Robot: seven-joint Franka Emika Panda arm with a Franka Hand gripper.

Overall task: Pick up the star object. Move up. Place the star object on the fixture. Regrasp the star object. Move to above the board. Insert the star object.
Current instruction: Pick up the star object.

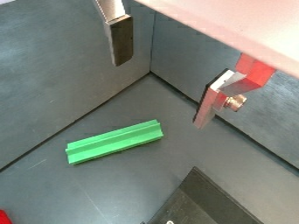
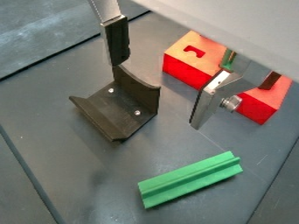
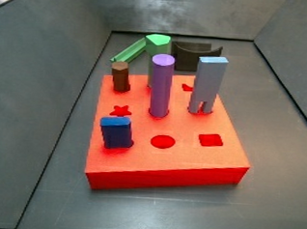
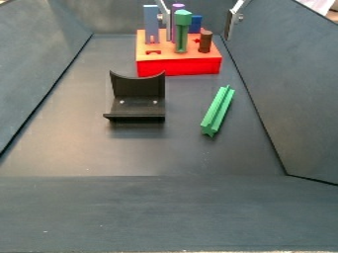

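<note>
The gripper (image 2: 159,76) hangs wide apart and empty above the floor, and the star object (image 2: 191,181) lies flat on the floor just below and in front of it. The fixture (image 2: 118,109) stands under one finger (image 2: 117,44). Farther off sits the board (image 4: 176,61), its upright pegs (image 3: 159,85) crowding the top.

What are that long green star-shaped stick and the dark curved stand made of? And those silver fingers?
The star object, lying flat on the floor, looks like matte plastic: even green colour, no shine. The fixture seems dark plastic, perhaps printed, with small screw heads showing. The gripper hangs open above them; its fingers look like brushed metal with dark, probably rubber, pads.
</note>
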